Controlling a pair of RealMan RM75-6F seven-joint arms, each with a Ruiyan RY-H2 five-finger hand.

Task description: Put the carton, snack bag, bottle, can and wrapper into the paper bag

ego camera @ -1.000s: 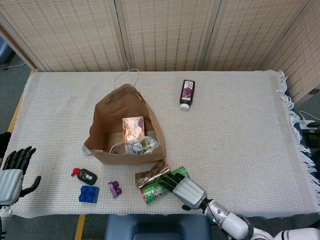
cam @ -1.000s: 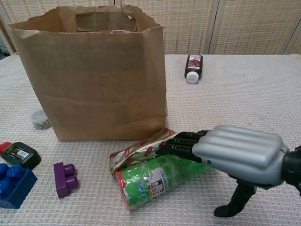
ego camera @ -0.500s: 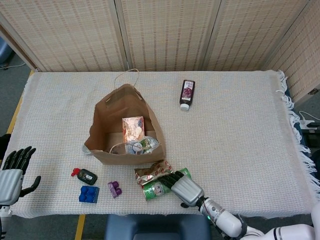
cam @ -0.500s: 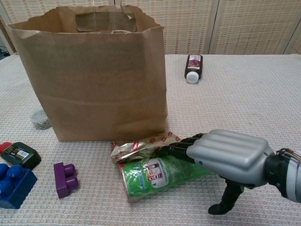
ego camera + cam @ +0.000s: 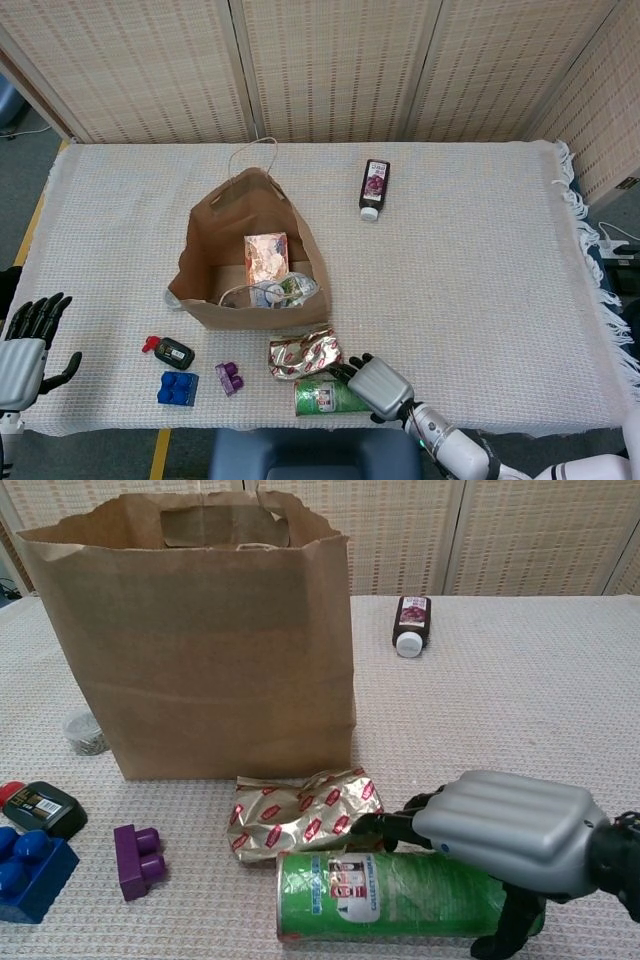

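Can (image 5: 385,897) rolled nearer; green, lying sideways under right hand (image 5: 505,820).

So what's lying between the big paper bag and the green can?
The crumpled gold-and-red wrapper lies between the paper bag and the green can. The chest view shows it best, just in front of the bag's base; the head view agrees.
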